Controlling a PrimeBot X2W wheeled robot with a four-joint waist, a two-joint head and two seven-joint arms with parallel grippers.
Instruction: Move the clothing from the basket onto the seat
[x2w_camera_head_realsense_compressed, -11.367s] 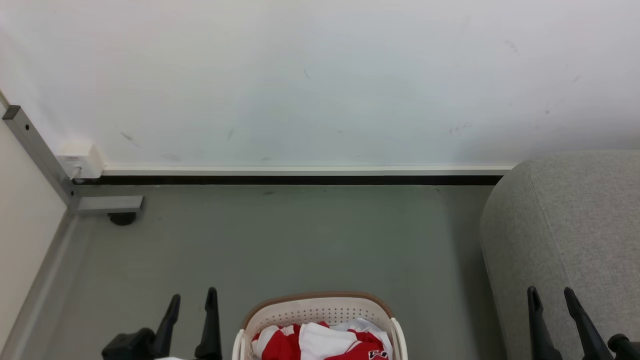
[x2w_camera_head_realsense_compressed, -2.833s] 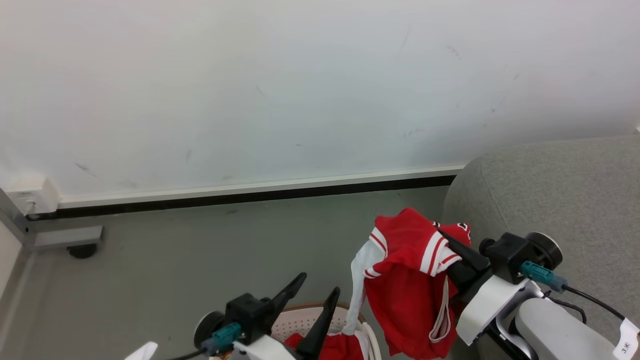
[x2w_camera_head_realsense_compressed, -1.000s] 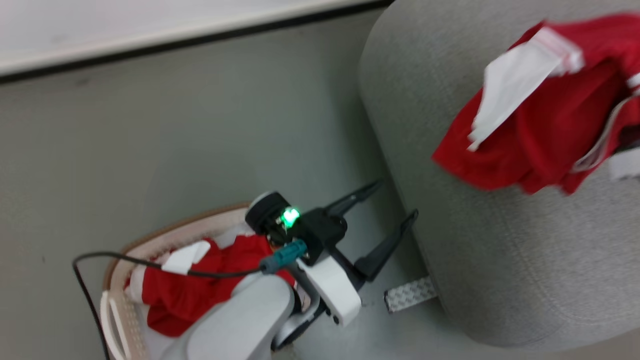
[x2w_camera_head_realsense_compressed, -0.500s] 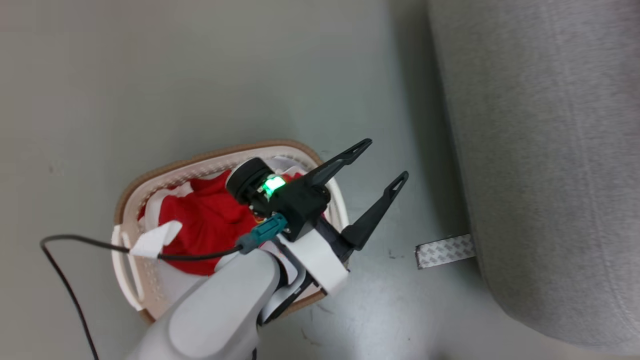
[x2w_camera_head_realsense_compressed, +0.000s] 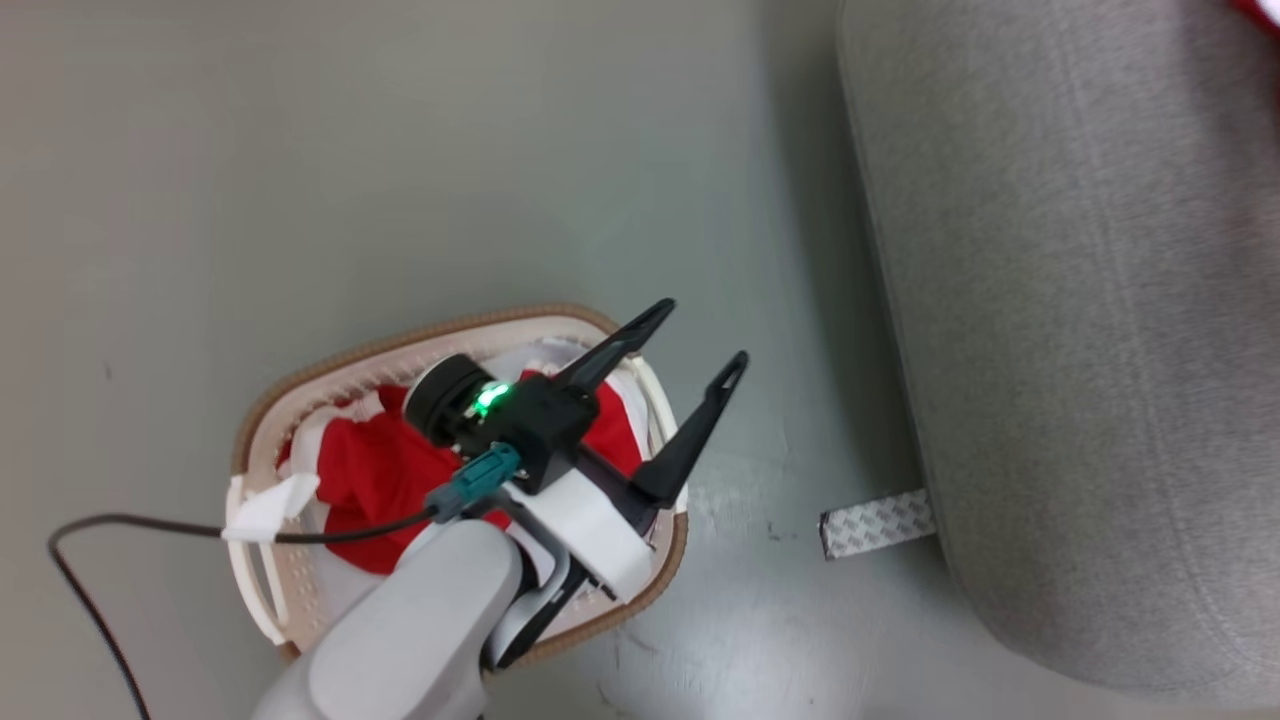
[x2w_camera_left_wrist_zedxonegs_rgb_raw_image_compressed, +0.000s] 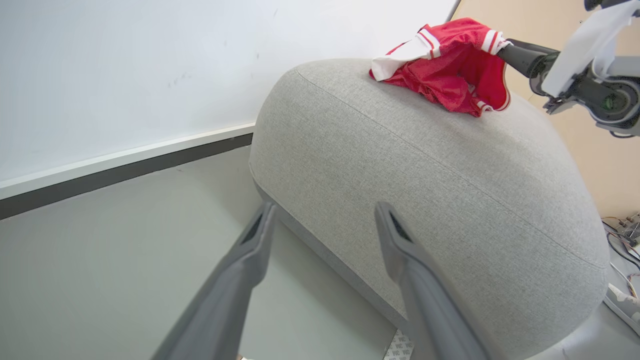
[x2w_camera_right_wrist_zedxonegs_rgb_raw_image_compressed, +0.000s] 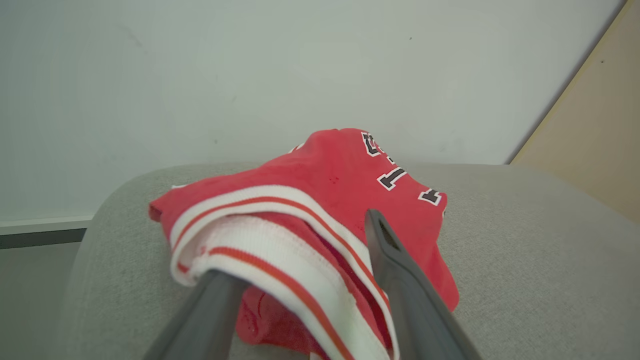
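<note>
left claw (x2w_camera_head_realsense_compressed: 702, 332): two long dark fingers spread wide, empty, over the seat-side rim of the small cream perforated plastic basket (x2w_camera_head_realsense_compressed: 283, 592)
right claw (x2w_camera_right_wrist_zedxonegs_rgb_raw_image_compressed: 292, 242): buried in the red jersey with white stripe trim (x2w_camera_right_wrist_zedxonegs_rgb_raw_image_compressed: 345, 170); opening, not clamped
jersey spot: on top of the large light grey woven sofa seat (x2w_camera_head_realsense_compressed: 1080, 350)
basket load: red-and-white cloth heap (x2w_camera_head_realsense_compressed: 370, 480)
step: likely the drop on the seat
do well: free the cloth only with its weight on the flat top, back from the curved edge; withdraw along the fingers so the trim won't snag
count: claws 2; basket 1; seat 1; jersey on seat 1; heap 1, pieces uncountable
</note>
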